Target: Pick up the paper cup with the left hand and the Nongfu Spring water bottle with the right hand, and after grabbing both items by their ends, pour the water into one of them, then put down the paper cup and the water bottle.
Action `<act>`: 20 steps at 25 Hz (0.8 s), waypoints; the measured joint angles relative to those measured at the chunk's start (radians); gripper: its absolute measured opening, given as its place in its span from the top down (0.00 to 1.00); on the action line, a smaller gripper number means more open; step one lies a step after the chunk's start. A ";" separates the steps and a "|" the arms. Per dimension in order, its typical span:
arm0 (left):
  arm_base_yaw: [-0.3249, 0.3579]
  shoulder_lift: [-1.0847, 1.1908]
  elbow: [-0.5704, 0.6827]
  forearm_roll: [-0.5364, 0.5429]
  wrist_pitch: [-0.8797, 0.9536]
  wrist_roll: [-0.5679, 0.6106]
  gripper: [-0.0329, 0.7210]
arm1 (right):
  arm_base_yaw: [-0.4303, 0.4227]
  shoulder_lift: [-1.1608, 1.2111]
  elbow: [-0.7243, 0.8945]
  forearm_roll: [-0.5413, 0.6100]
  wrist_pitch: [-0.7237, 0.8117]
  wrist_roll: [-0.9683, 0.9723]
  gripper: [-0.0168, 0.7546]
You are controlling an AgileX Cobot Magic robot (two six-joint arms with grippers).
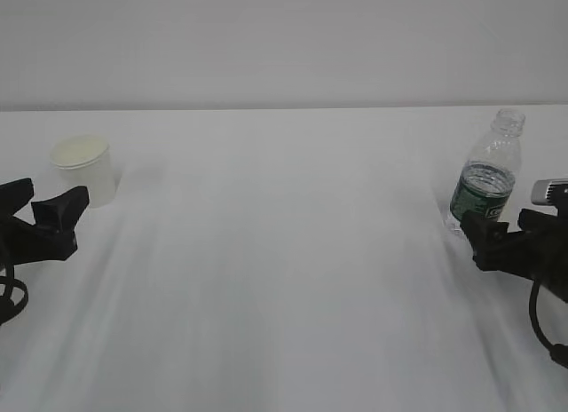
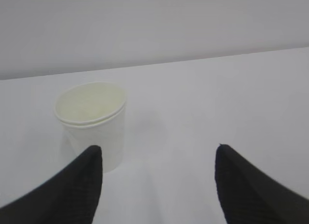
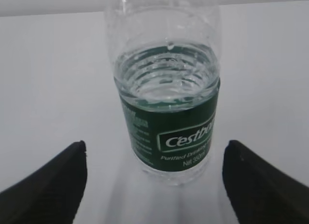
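So on the far left the paper cup (image 1: 86,168) stands upright on the table (image 1: 284,252), just beyond the left hand (image 1: 35,218), jaws spread, empty. Over right, the C'estbon water bottle (image 1: 486,174), capless, stands before the right hand (image 1: 504,237), also released. An off-center grab could tip it and spill. Both arms are cut off at the frame edges.

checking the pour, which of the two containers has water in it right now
The clear water bottle with the green label, by the right gripper; its water shows. The white paper cup looks empty.
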 joint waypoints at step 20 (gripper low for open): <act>0.000 0.000 0.000 0.000 0.000 0.000 0.27 | 0.000 0.113 -0.129 0.041 0.000 0.054 0.10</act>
